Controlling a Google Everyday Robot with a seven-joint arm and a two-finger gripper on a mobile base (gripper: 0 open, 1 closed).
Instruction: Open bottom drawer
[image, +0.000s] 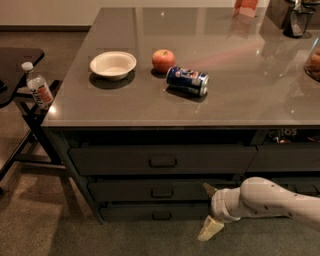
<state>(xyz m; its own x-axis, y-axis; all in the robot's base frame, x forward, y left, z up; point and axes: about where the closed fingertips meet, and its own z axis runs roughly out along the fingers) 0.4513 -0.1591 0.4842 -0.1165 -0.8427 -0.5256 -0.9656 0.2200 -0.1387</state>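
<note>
A: Where is the hand?

B: The hand (209, 210) sits low in front of the drawer stack, at its right end, with the arm reaching in from the right. The fingers (210, 228) are spread wide, one up and one down. Nothing is held.

A: Target?

B: The bottom drawer (130, 212) is the lowest, slimmest front under the table (150, 107), and it looks shut. Its handle (161, 215) is at the centre of the front, left of the hand and apart from it.

A: Step in hand?

B: My judgement is that this is the approach to the handle, with no grasp made yet.

A: How to do it well?

B: Slide left along the front at the handle's height, keeping below the middle drawer (125, 191). The up-and-down finger line should suit a horizontal grip, one finger above and one below. The stack is dim, so I can't tell whether the handle is a bar or a recess. Close firmly, then pull straight out with no lift or twist.

A: Risks?

B: The lower finger hangs near the floor (60, 235) and could scrape it. A shallow grip may slip off.
</note>
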